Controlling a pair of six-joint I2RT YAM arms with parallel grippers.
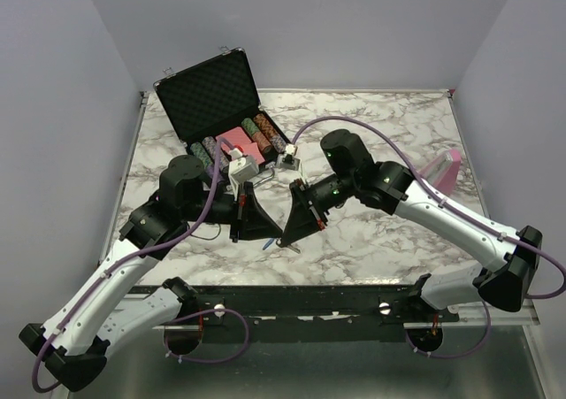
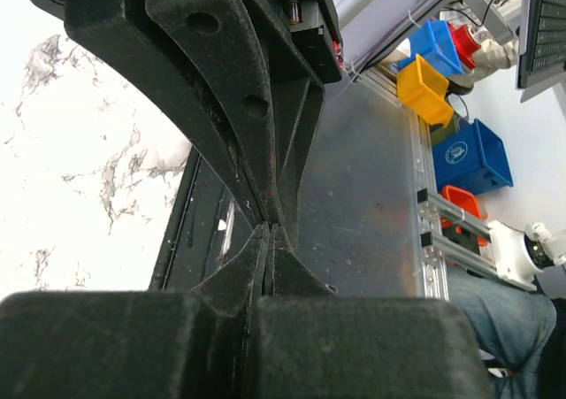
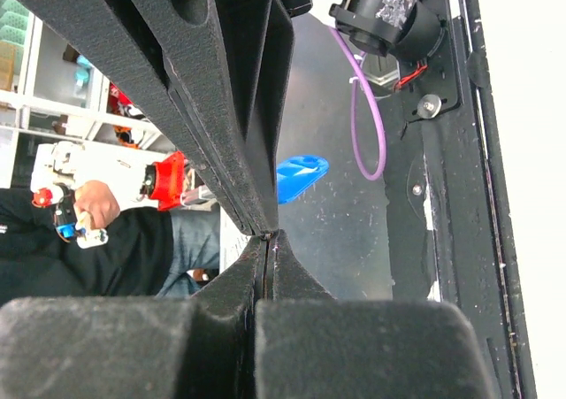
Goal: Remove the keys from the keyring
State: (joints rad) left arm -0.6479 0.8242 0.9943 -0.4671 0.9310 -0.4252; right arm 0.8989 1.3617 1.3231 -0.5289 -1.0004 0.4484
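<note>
My left gripper (image 1: 276, 237) and right gripper (image 1: 285, 237) meet tip to tip high above the marble table, close to its near edge. Both are shut. The keys hang at that meeting point: a bright blue piece (image 1: 266, 248) on the left side and a silvery key (image 1: 293, 249) on the right. In the right wrist view my right gripper (image 3: 268, 236) touches the left arm's tips, with the blue piece (image 3: 301, 176) dangling just behind them. In the left wrist view my left gripper (image 2: 269, 227) presses against the right arm's fingers (image 2: 256, 107). The keyring itself is hidden between the tips.
An open black case (image 1: 212, 94) with poker chips (image 1: 265, 134) stands at the back left of the table. A pink object (image 1: 447, 173) lies at the right edge. The table's near edge (image 1: 354, 284) runs well below the grippers.
</note>
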